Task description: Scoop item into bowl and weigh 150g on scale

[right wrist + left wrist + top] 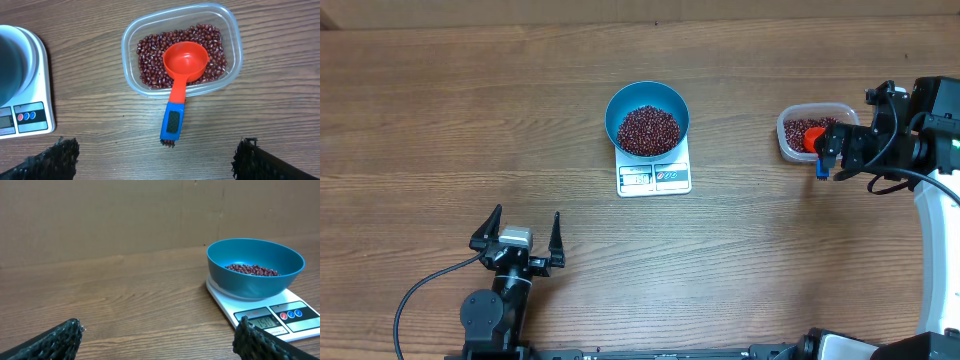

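Looks about done to me: the beans [647, 130] sit heaped in the bowl [616, 105] on the scale [654, 178], its display seemingly at target, the scoop [184, 62] lies in the tub [131, 80] right of the scale, and the left gripper [527, 215] and right gripper [156, 152] both gape empty.

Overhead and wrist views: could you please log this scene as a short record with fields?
bowl: blue, on the scale
beans: a heap in the bowl, more in the tub
tub: clear, right of the scale
scoop: empty, cup in the tub, handle out over its rim
left gripper: open, holding nothing
right gripper: open, by the scoop handle, not gripping it
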`<act>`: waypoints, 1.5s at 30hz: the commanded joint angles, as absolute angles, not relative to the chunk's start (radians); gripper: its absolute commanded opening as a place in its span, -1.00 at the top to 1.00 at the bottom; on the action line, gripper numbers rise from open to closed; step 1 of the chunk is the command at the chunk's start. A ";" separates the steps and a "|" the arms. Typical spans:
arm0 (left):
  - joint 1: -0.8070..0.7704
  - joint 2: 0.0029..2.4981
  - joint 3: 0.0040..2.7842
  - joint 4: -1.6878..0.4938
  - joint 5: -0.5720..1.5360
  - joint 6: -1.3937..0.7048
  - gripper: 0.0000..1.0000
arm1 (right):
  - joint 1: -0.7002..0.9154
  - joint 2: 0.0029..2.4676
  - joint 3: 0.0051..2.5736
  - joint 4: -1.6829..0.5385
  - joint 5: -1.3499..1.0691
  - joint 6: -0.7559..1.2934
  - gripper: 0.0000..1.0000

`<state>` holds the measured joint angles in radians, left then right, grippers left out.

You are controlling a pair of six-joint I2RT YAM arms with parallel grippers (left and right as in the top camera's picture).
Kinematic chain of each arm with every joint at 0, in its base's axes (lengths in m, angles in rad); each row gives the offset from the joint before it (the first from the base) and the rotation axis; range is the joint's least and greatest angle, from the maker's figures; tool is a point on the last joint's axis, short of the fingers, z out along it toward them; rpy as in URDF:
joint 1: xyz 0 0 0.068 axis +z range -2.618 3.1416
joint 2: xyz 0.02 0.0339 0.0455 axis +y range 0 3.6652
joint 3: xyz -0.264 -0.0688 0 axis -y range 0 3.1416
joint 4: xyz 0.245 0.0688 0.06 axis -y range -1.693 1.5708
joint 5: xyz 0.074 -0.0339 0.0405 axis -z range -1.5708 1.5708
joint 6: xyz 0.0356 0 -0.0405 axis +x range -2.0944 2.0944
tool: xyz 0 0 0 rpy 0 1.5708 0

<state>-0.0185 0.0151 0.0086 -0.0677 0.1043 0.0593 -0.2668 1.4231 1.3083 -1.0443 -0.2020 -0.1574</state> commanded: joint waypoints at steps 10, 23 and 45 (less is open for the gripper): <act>-0.012 0.004 0.005 -0.071 0.097 0.075 -0.99 | -0.269 1.269 1.266 -0.999 -0.214 -0.158 -1.00; -0.012 0.004 0.005 -0.071 0.097 0.075 -0.99 | -0.260 0.820 0.674 -0.348 -0.508 -0.068 -1.00; -0.012 0.004 0.005 -0.071 0.097 0.075 -0.99 | -0.168 0.337 0.049 0.275 -0.318 0.109 -1.00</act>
